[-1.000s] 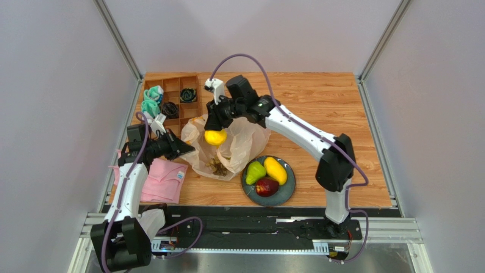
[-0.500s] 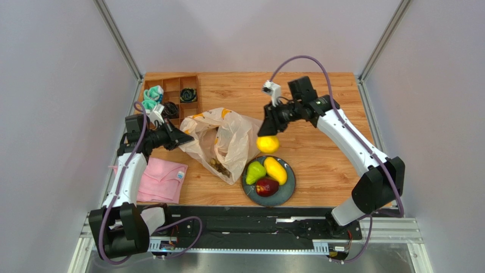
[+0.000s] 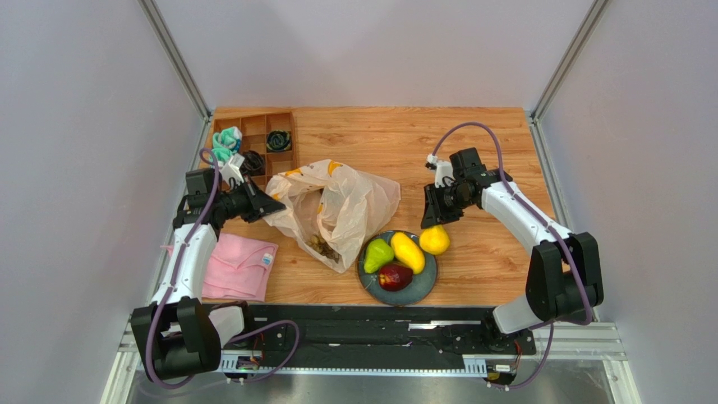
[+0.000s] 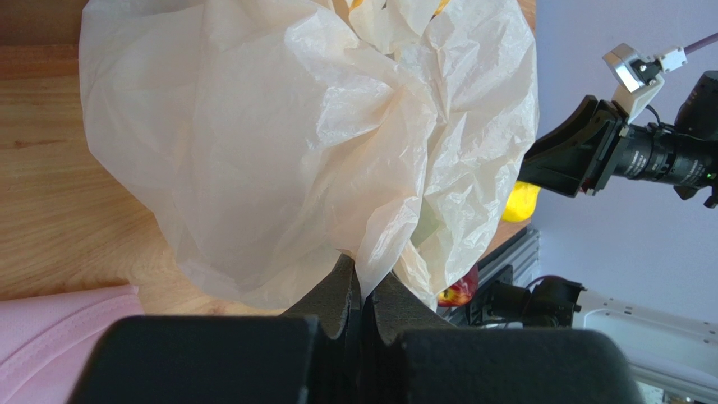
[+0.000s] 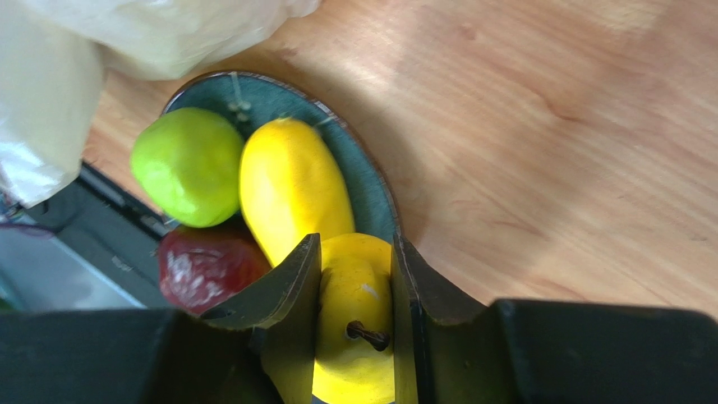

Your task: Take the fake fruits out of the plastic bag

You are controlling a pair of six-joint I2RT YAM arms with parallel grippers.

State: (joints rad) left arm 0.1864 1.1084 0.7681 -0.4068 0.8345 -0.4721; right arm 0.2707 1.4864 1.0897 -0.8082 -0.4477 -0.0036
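While I watch from the overhead feed, I list the bench as follows.

Item 1: right gripper (image 3: 431, 225), fingers clenched on either side of the lemon (image 3: 435, 241), which sits at the far-right rim of the plate (image 3: 423, 280). In my right wrist view, the right gripper (image 5: 354, 244) clamps the lemon (image 5: 354, 290) just beside the mango (image 5: 291, 189). I cannot tell whether the lemon rests on the plate (image 5: 371, 195).

Item 2: on the plate, green pear (image 3: 377, 255), mango (image 3: 408, 252), dark red apple (image 3: 394, 276).

Item 3: left gripper (image 3: 271, 211), pinched tight on a fold of the plastic bag (image 3: 337, 209), which lies crumpled on the table left of the plate. My left wrist view shows the fingers (image 4: 337, 290) pressed together on the film.

Item 4: pink cloth (image 3: 238, 265), near left, beside the bag.
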